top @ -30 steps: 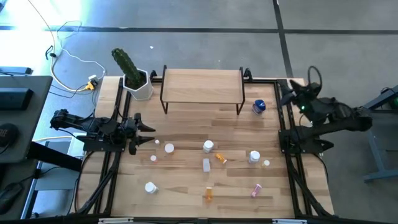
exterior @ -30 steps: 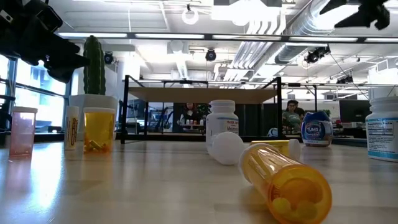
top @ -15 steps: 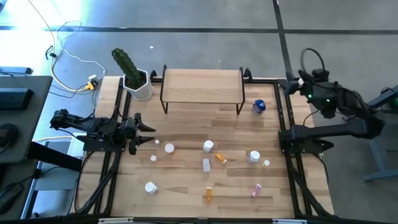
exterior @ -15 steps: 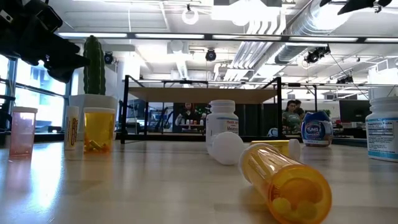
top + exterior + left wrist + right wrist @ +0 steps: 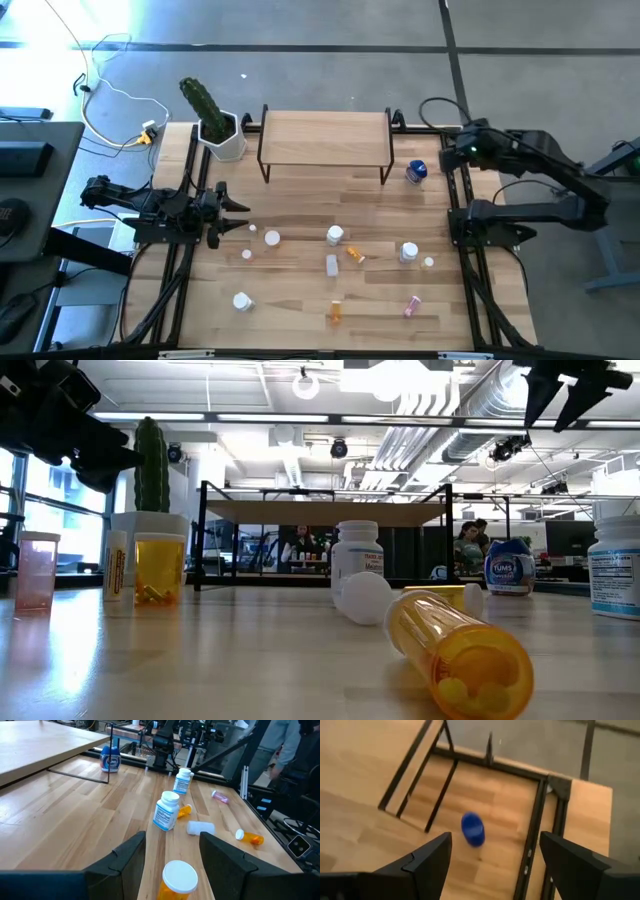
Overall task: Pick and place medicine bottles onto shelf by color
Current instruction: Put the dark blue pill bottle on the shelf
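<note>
Bottles: one blue bottle (image 5: 416,171), three orange; right hand (image 5: 492,862) released, left hand (image 5: 170,851) released, empty.

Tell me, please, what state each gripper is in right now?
Left gripper: open, holding nothing.
Right gripper: open wide, empty, above the blue white-labelled medicine bottle.

One readable brand: "TUMS" in white letters on the label of the small blue bottle with a blue cap (image 5: 509,574), standing far right on the worktop. Print on the white bottles' labels is there, but too small to read.
</note>
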`<state>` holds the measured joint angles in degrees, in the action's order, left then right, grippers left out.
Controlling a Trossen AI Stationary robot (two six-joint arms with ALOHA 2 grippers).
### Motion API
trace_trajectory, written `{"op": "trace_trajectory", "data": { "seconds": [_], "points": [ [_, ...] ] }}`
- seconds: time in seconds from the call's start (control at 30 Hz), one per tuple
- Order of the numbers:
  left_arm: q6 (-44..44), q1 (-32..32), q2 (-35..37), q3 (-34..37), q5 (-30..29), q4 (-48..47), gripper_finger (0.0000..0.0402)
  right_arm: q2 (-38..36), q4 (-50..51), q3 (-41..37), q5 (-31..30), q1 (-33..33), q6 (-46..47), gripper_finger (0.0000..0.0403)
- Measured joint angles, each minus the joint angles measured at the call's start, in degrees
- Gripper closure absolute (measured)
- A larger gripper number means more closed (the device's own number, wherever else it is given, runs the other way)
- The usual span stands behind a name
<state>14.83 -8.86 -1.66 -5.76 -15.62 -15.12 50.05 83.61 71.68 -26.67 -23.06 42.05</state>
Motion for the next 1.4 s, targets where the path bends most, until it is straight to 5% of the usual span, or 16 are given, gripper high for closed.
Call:
{"op": "trace_trajectory", "data": {
  "seconds": [0.7,1.4],
  "points": [
    [4.73,-0.02,0.01,0.00,0.00,0.01,0.0225,17.33,-4.83,0.04,23.19,-30.33,-13.95,0.0112],
    [8.13,0.00,0.01,0.00,0.00,0.01,0.0225,35.96,-8.15,0.04,30.22,-32.44,-22.93,0.0112]
  ]
}}
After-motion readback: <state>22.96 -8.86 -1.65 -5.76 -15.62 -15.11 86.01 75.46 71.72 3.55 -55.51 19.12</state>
